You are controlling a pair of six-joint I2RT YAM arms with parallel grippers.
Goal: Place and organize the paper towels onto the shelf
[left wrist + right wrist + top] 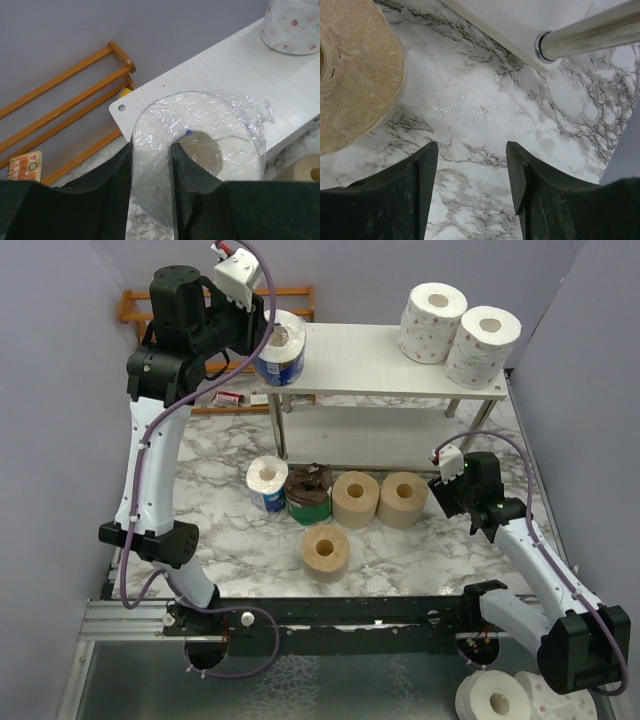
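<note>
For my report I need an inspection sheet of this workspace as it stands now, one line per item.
Surface: marble-pattern table, nothing spilled seen.
Job's things: two dotted white rolls on the shelf top, right end; held blue-wrapped roll at its left end; second blue-wrapped roll, dark brown roll and three tan rolls on the table.
Clutter: small box beside the orange rack; spare rolls below the near edge.
Grippers: left gripper shut on the held roll, one finger in its core; right gripper open, empty.
Cables: purple cables loop along both arms.
Surroundings: plain walls on three sides.
</note>
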